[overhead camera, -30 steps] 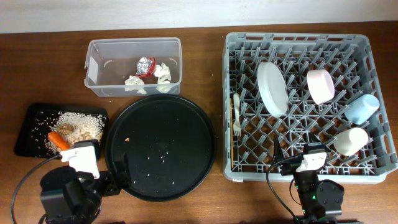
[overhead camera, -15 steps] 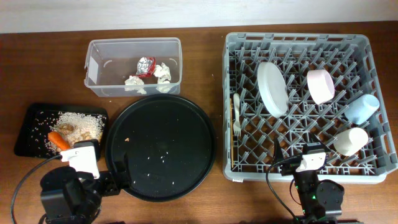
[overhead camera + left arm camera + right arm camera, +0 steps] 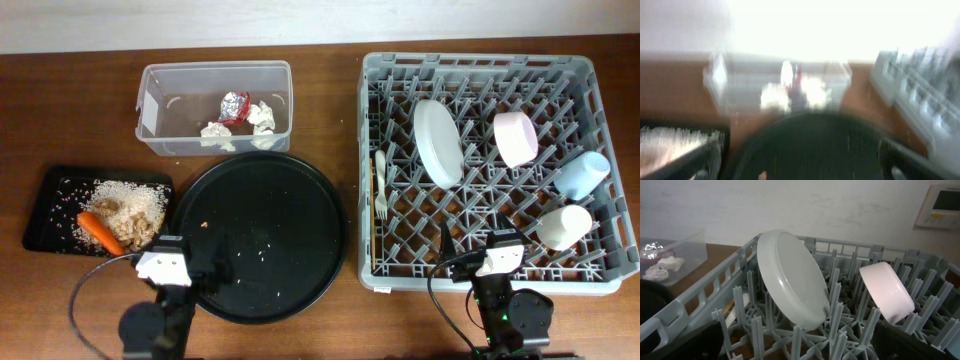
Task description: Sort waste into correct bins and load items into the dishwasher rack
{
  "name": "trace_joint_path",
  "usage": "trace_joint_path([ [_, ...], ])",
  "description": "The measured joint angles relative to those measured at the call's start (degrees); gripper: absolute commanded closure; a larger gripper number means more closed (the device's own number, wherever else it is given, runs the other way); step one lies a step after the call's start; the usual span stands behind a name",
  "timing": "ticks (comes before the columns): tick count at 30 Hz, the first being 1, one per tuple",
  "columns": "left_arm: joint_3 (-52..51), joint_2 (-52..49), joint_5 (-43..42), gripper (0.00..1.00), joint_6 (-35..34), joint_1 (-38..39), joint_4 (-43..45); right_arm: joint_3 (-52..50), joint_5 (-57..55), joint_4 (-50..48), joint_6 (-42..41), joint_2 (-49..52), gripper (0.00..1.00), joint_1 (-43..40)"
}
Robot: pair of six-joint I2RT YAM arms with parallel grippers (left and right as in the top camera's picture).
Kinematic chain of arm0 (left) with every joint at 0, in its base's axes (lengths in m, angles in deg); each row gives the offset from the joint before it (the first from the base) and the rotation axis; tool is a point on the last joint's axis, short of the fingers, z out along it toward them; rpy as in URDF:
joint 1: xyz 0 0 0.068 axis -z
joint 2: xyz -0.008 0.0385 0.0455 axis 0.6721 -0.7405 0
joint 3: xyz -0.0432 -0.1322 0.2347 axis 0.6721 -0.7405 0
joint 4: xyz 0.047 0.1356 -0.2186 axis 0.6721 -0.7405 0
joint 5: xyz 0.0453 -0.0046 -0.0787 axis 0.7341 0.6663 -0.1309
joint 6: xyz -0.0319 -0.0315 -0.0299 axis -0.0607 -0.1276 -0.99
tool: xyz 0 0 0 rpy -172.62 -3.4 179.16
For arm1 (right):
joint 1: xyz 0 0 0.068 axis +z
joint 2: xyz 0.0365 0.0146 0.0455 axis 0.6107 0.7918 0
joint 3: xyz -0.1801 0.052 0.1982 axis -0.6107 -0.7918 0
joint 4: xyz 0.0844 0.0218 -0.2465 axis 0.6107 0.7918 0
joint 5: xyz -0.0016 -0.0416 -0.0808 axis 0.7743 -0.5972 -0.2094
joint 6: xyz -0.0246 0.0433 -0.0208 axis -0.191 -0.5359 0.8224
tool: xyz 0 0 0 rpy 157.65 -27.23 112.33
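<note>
**Entry: stray crumbs on the round tray, 12 to 1 o'clock of the left gripper**

- Left gripper: fingers wide apart, holding nothing. It is moving at the tray's 9 o'clock edge and faces 12 o'clock. Its wrist view is badly blurred.
- Right gripper: fingers wide apart, holding nothing. It sits at the 6 o'clock rim of the dishwasher rack.
- Rack contents: plate, pink bowl, blue cup, cream cup, fork, chopstick.
- Clear tub: napkins and foil wrapper.
- Black tray: rice, carrot, brown lump.
- Round black tray: 1 orange speck and a few pale grains.

Judgement: the sorting looks all but done, and the crumbs are the only loose waste. The speck lies just ahead of the left gripper and the grains lie further toward 2 o'clock. The scatter runs roughly along the 9-to-3 line, and no single piece has a long axis. The left arm is plainly nearer. The right arm is well apart from them, with the rack wall between.
</note>
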Motion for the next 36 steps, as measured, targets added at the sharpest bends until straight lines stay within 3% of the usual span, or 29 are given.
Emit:
trace_joint_path([
  [2,-7.43,2.08,0.13,0.01,1.53,0.68,13.92,0.00,0.00,-0.02,0.02,0.02,0.02,0.00],
  [3,-9.22,2.93,0.26,0.01,3.45,0.68,16.31,0.00,0.00,0.00,0.00,0.04,0.02,0.00],
  [7,-11.21,6.03,0.31,0.01,6.56,0.72,8.68,0.00,0.00,0.00,0.00,0.00,0.02,0.02],
  [36,-11.21,6.19,0.28,0.01,7.32,0.72,8.68,0.00,0.00,0.00,0.02,-0.02,0.02,0.02],
])
